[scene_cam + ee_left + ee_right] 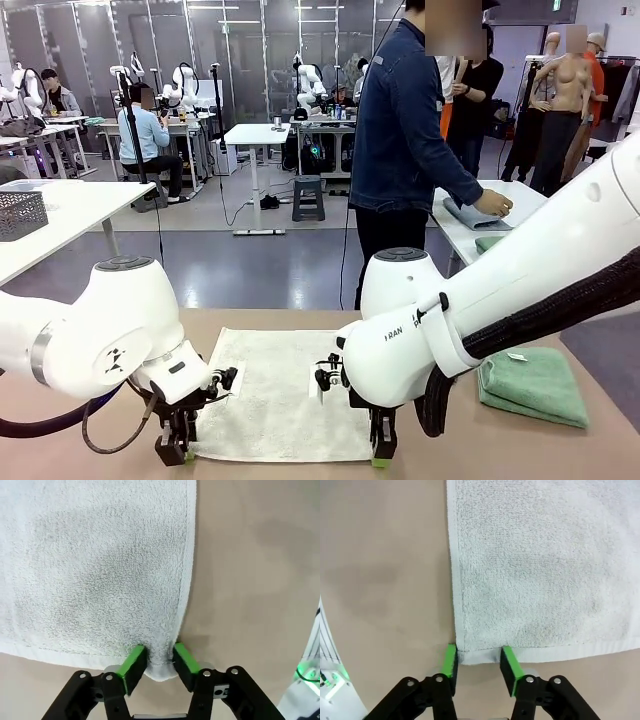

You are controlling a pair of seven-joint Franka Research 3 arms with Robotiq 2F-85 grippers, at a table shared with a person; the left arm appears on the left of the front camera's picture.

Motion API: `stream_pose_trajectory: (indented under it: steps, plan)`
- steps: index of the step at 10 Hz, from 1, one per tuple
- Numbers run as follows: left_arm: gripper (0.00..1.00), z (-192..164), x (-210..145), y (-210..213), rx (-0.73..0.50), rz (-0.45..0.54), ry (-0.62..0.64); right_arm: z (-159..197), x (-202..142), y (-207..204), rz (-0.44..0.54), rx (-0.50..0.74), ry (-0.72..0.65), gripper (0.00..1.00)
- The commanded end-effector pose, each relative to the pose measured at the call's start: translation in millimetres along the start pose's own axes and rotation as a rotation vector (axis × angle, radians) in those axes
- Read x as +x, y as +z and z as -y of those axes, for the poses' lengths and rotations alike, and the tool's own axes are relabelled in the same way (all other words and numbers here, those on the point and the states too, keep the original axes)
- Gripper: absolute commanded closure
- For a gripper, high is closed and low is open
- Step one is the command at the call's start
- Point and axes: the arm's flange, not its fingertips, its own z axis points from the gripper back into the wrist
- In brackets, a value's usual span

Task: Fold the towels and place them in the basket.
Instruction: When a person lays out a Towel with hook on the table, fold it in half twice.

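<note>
An off-white towel (280, 395) lies flat in the middle of the tan table (100, 455). My left gripper (175, 450) is at its near left corner. In the left wrist view that gripper (159, 662) is shut on the corner, with the cloth (100, 565) bunched between the green pads. My right gripper (382, 455) is at the near right corner. In the right wrist view this gripper (479, 664) is still partly open, with the hem of the towel (540, 570) between its pads. A folded mint green towel (535, 385) rests at the right. The dark mesh basket (20, 212) stands on a white table at far left.
A person (405, 130) stands across the table, one hand (493, 205) on a grey-blue cloth (470, 215) on a side table at the right. Bare tabletop lies to either side of the off-white towel.
</note>
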Motion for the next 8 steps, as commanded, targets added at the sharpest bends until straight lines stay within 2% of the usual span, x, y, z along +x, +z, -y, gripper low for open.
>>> stream_pose_trajectory:
  steps: [1, 4, 8]
  plan:
    - [1.0, -1, -6, -6, -0.034, 0.015, -0.006, -3, 3, -6, -0.007, 0.002, -0.023, 0.97]
    - [1.0, 1, -7, 0, -0.031, 0.014, -0.007, -4, 3, 1, -0.01, -0.004, -0.032, 1.0]
    - [1.0, 19, -6, 37, -0.066, 0.062, -0.016, -12, 4, 30, 0.016, -0.01, -0.036, 1.0]
